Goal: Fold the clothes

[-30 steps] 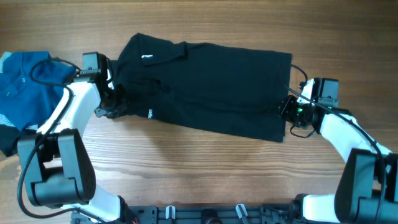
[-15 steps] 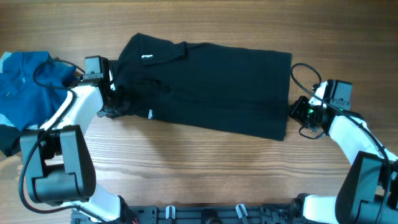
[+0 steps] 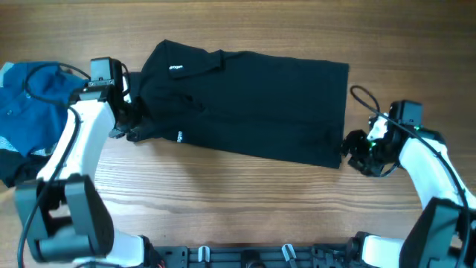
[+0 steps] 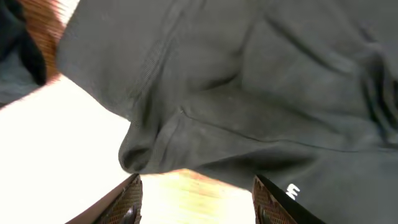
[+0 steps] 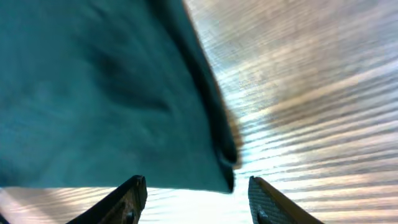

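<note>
Black shirt spread out flat on the table, right between the two sets of jaws. Left jaws spread apart, holding nothing, with a lumpy fold of the shirt just in front of the tips, nearer one tip than the other. Right jaws spread apart too, holding nothing, with the shirt's bottom corner just in front of the gap. Blue polo in a heap behind the left jaws, apart from them.

Looks like the grabbing step, before any fold. To do it well:

Slide the left jaws forward and low, with one tip under the lumpy fold and one tip over it. First line the fold up with the middle of the gap. Pinch only with cloth filling the gap.

Push the right jaws forward just a little, to get the corner deep inside the gap and not just at the very tips. Easy to lose soft cloth from the very tips. Pinch through every layer; hard to tell the number of layers from here.

Lift both ends together and slowly. Stay clear of the blue polo, so as not to drag it along.
</note>
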Motion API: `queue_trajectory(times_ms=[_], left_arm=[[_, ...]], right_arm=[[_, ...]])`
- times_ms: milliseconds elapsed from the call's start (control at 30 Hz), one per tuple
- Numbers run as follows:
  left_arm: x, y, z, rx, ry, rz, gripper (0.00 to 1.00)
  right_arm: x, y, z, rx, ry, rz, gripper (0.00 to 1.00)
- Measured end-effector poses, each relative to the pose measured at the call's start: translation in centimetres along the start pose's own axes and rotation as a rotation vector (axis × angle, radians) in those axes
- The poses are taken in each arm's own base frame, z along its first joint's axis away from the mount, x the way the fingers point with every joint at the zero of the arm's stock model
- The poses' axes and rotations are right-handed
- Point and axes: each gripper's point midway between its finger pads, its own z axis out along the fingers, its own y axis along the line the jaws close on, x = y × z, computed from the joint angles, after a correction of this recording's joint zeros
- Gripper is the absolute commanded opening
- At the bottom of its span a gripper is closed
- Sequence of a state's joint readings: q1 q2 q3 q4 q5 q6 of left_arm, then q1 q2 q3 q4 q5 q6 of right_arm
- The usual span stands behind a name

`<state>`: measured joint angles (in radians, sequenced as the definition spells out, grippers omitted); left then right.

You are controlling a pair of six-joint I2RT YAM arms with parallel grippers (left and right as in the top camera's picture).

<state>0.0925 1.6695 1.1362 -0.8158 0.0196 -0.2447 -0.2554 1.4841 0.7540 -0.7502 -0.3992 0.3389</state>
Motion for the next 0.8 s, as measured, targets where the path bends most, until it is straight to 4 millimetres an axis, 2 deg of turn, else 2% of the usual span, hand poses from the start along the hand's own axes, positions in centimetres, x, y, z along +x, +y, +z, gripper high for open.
queue_trajectory(times_ms=[33, 100, 200, 267, 300, 400, 467, 533, 600, 700, 800], left_arm=[[0.2, 0.2, 1.3, -0.013, 0.026, -0.002, 0.54], [0.5, 0.4, 2.3, -0.026, 0.053, -0.003, 0.53], [0.1, 0.5, 2.4, -0.022, 0.038, -0.007, 0.53], [0.1, 0.5, 2.4, -0.022, 0.038, -0.007, 0.53], [0.1, 0.5, 2.4, -0.022, 0.038, -0.007, 0.53], [0.0, 0.4, 2.5, -0.021, 0.032, -0.007, 0.55], [0.0, 0.4, 2.5, -0.021, 0.033, -0.007, 0.58], [-0.1, 0.4, 2.5, -0.019, 0.028, -0.006, 0.59], [-0.4, 0.3, 2.5, -0.016, 0.017, -0.006, 0.57], [-0.8, -0.3, 2.5, 0.016, 0.005, 0.007, 0.56], [-0.4, -2.5, 2.8, 0.136, 0.031, 0.090, 0.50]], right_arm=[[0.4, -0.3, 1.1, -0.011, 0.014, 0.003, 0.48], [0.6, -0.4, 1.9, -0.031, 0.019, 0.002, 0.41], [0.4, -0.4, 2.6, -0.050, -0.005, -0.021, 0.34], [0.1, 0.1, 3.0, -0.091, -0.032, -0.046, 0.09], [-0.1, 0.3, 3.2, -0.103, -0.047, -0.060, 0.04], [0.2, -0.2, 3.2, -0.077, -0.038, -0.052, 0.04], [1.2, -2.5, 2.0, 0.058, 0.030, 0.019, 0.04], [0.8, -4.0, 0.4, 0.160, 0.033, 0.084, 0.04], [0.0, -4.4, -0.3, 0.199, 0.008, 0.103, 0.04], [0.0, -4.7, -0.4, 0.220, 0.006, 0.108, 0.04], [-0.1, -4.9, -0.5, 0.227, 0.002, 0.108, 0.04]])
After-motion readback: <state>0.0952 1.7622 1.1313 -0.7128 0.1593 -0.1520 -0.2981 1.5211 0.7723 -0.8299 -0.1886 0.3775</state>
